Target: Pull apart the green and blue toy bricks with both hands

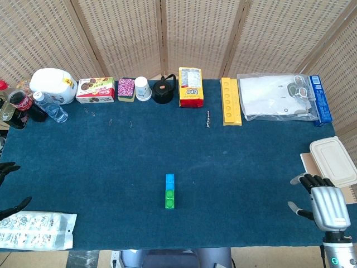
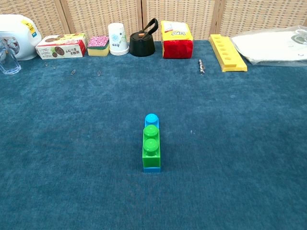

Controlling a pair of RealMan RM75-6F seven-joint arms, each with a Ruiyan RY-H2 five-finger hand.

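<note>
A green brick (image 1: 169, 198) and a blue brick (image 1: 169, 179) lie joined near the middle front of the blue table. In the chest view the green brick (image 2: 151, 146) sits on top of the blue brick (image 2: 151, 118), whose far stud and lower edge show. My right hand (image 1: 322, 202) hovers at the table's right edge, fingers apart and empty, far from the bricks. Only dark fingertips of my left hand (image 1: 10, 187) show at the left edge, spread and empty. Neither hand appears in the chest view.
Along the back stand bottles (image 1: 25, 105), a white jug (image 1: 54, 85), a snack box (image 1: 95, 90), a paper cup (image 1: 143, 88), a black kettle (image 1: 164, 90), a yellow bag (image 1: 190, 87), a yellow tray (image 1: 230, 100) and a plastic bag (image 1: 279, 96). A lidded container (image 1: 333, 160) sits right; a packet (image 1: 34, 229) front left.
</note>
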